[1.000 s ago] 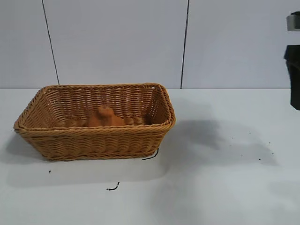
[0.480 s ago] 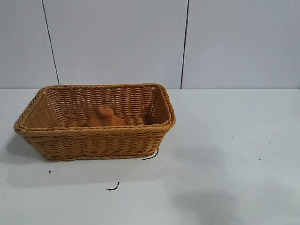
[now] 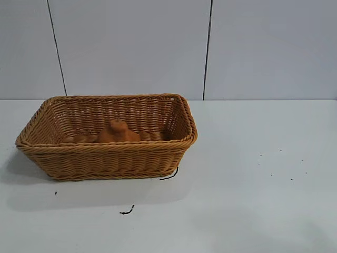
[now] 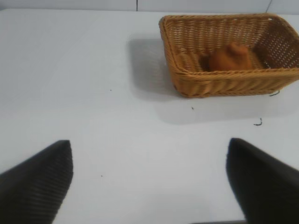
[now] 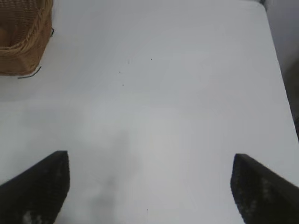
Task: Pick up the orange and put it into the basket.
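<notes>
The orange lies inside the wicker basket at the left of the table; its bumpy knob points up. It also shows in the left wrist view, inside the basket. Neither arm shows in the exterior view. My left gripper is open and empty over bare table, well away from the basket. My right gripper is open and empty over bare table, with only a corner of the basket far off in its view.
Two short dark scraps lie on the white table: one by the basket's front right corner, one in front of it. The table's right edge shows in the right wrist view.
One second ago the right arm showed at the exterior view's right edge; it has since left that view. Its shadow on the table has faded. The basket and orange have not moved.
</notes>
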